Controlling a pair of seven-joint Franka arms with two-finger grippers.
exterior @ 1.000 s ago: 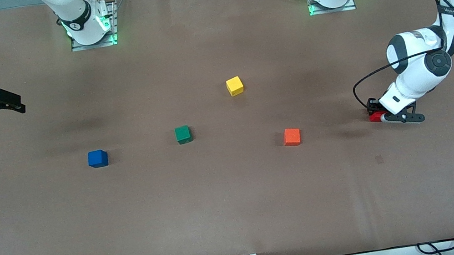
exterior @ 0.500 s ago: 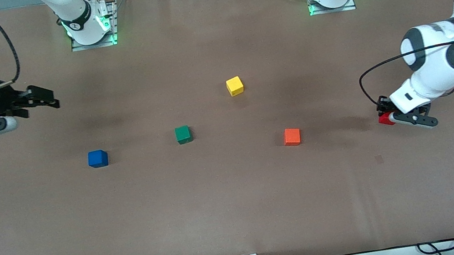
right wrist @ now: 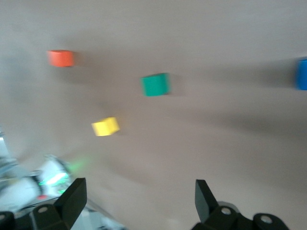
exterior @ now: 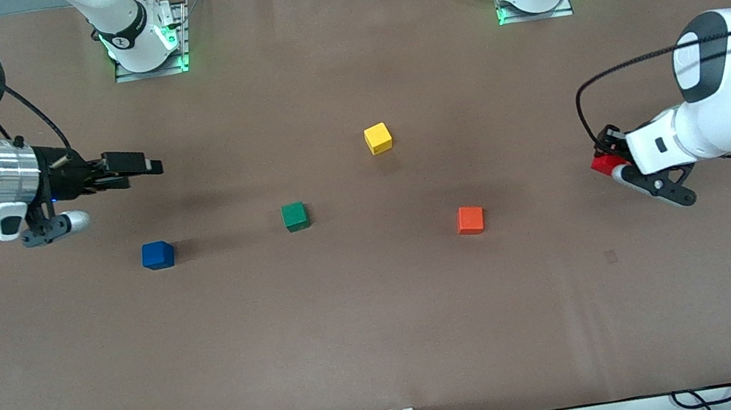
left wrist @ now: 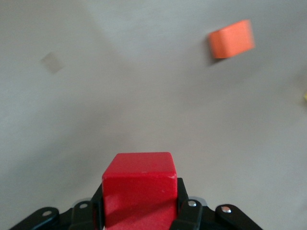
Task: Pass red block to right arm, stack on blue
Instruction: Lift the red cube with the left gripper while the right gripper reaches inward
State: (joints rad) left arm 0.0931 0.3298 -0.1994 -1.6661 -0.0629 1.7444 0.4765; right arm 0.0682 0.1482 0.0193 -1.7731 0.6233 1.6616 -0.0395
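My left gripper (exterior: 604,159) is shut on the red block (exterior: 601,164) and holds it in the air over the table at the left arm's end. In the left wrist view the red block (left wrist: 139,189) sits between the black fingers (left wrist: 189,213). My right gripper (exterior: 140,168) is open and empty, in the air over the table at the right arm's end, off to the side of the blue block (exterior: 157,255). The blue block also shows at the edge of the right wrist view (right wrist: 302,74). The right gripper's fingertips (right wrist: 76,194) stand wide apart.
A green block (exterior: 295,216), a yellow block (exterior: 378,137) and an orange block (exterior: 470,219) lie about the middle of the brown table (exterior: 387,335). The orange block (left wrist: 231,39) is the nearest one to the red block.
My left gripper has lifted the red block off the table and tilted up. My right arm has swung in from the table's edge toward the middle, over the area by the blue block.
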